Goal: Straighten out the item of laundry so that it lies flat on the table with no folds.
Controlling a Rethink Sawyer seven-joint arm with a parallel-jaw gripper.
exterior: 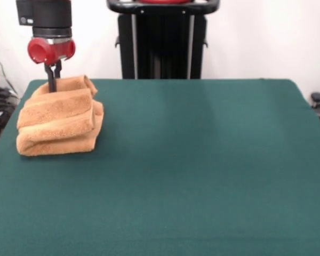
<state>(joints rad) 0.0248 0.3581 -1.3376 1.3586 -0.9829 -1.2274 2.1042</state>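
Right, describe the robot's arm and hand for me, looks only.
The arm's end is a black cylinder with a silvery ring below it. Under that sits a glossy red round fitting. The hand is two thin dark fingers. No cables show on the arm, but a small white marking does.

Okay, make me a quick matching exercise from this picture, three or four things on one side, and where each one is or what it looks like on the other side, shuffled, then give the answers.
Things:
1. towel
2. tool
3. table
4. pedestal

Descriptions:
A. dark green, fills most of the view
B. black, upright at the table's far side, centre top
C. orange-tan, bunched in stacked folds at the picture's left
D. dark tips under a red collar, at the heap's top far edge

Pairs: 1-C, 2-D, 3-A, 4-B
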